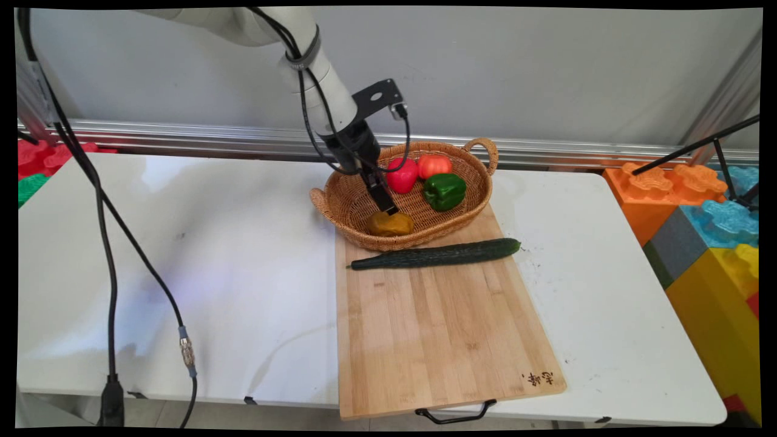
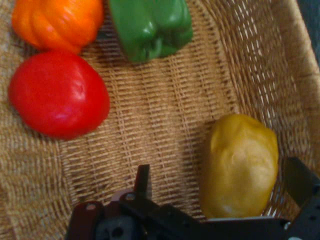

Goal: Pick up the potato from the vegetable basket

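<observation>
White bench [image 1: 182,255] fills the scene before a pale grey wall, and big coloured foam blocks [image 1: 704,224] stand off its right end. On the bench lies a long bamboo cutting board [image 1: 437,328] with a black wire handle at its near edge. An oval woven wicker basket [image 1: 352,203] sits on the board's far end, and a dark green cucumber [image 1: 437,254] lies across the board just in front of it. The black two-finger jaws [image 2: 220,187] reach down into the basket's near left part and stand wide open, one finger either side of a yellow-brown potato [image 2: 240,165] with a gap showing at each side; whether the tips touch it is hard to say. Further back in the basket, apart from the jaws, rest a red tomato [image 2: 59,94], an orange-red tomato-like fruit [image 2: 57,21] and a green bell pepper [image 2: 150,26].
</observation>
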Tool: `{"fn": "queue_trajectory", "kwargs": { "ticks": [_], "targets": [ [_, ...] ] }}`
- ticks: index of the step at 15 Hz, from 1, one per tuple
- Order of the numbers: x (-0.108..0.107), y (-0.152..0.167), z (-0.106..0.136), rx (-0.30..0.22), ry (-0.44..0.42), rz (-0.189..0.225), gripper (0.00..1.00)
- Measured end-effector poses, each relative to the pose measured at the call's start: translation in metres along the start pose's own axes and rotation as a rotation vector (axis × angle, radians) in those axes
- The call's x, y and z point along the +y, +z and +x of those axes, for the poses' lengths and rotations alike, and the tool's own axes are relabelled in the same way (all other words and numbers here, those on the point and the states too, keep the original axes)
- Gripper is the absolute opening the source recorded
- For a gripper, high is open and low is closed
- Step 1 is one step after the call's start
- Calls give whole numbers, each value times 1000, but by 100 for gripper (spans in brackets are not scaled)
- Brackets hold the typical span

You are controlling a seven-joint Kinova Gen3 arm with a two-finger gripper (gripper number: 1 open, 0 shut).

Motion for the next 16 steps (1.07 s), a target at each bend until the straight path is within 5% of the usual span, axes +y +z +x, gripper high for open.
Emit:
{"fn": "queue_trajectory", "kwargs": {
  "ticks": [7,16],
  "targets": [
    [-22,27,-5,35,65,-132,100],
    [-37,59,-8,39,123,-201,100]
  ]
}}
